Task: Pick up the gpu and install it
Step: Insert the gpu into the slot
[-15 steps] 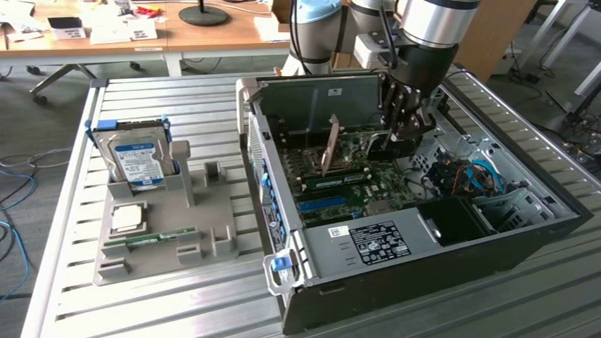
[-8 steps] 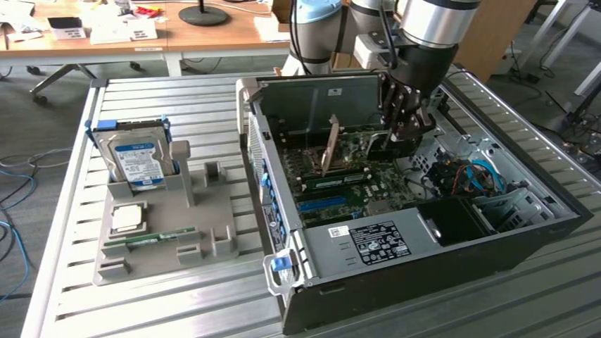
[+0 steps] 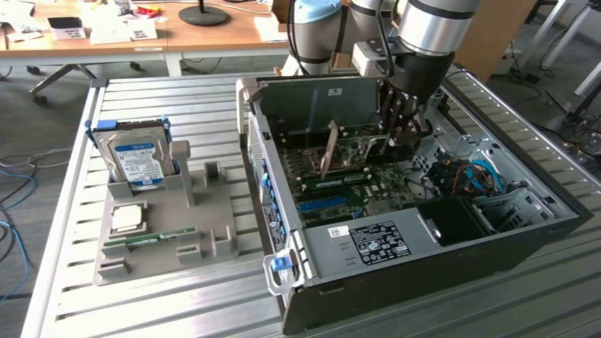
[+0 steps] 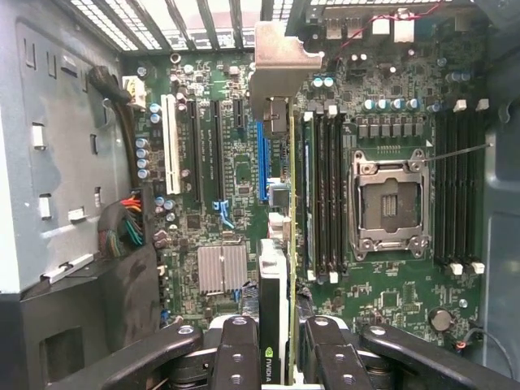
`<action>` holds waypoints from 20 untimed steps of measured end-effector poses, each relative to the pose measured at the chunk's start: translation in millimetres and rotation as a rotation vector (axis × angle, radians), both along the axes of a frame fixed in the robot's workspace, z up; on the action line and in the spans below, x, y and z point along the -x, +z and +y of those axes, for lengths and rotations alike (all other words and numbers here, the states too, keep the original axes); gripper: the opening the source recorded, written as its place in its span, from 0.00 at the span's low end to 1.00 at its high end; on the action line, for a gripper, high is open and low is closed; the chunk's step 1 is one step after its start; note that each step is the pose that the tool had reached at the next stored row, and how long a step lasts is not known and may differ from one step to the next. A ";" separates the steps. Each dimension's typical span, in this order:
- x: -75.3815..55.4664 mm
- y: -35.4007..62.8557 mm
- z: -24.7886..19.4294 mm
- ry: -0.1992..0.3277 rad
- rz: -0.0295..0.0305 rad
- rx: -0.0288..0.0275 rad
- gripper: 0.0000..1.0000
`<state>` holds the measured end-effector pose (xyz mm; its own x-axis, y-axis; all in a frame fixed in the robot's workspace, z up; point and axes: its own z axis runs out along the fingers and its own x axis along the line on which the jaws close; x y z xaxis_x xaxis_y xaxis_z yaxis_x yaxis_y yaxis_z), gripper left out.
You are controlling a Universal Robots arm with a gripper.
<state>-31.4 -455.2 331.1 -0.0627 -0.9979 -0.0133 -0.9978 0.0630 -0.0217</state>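
Surface: slatted metal table (image 3: 141, 310); wooden desks (image 3: 112, 39) behind it
Landmark: open black case (image 3: 469, 267) lying on its side on the table, board (image 3: 348, 190) facing up
Gripper (image 3: 406, 137): reaching down into the case, over its rear half; fingers (image 4: 236, 349) clenched on either side of the gpu
Gpu (image 3: 352, 151): inside the case, held on edge above the board, tilted in the exterior view; black face and logo between the fingers in the wrist view (image 4: 272, 284)
Bracket (image 4: 280, 57): silvery, at the card's far end, towards the case's rear wall
Blue slot (image 4: 262, 162): on the case's board, just beside the card's edge; contact cannot be told
Socket (image 4: 388, 203): bare, on the case's board, apart from the card
Holder (image 3: 207, 211): grey, outside the case, on the exterior view's left; hard drive (image 3: 136, 158) upright in it; RAM stick (image 3: 150, 239) standing on its long edge
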 end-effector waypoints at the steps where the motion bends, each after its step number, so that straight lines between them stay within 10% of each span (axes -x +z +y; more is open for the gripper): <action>1: 0.0 -0.9 0.0 0.000 0.0000 0.0000 0.27; 20: 0.0 -8.7 0.0 0.000 0.0000 0.0001 0.27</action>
<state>-31.4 -455.2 322.4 -0.0627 -0.9979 -0.0132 -0.9978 0.0630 -0.0216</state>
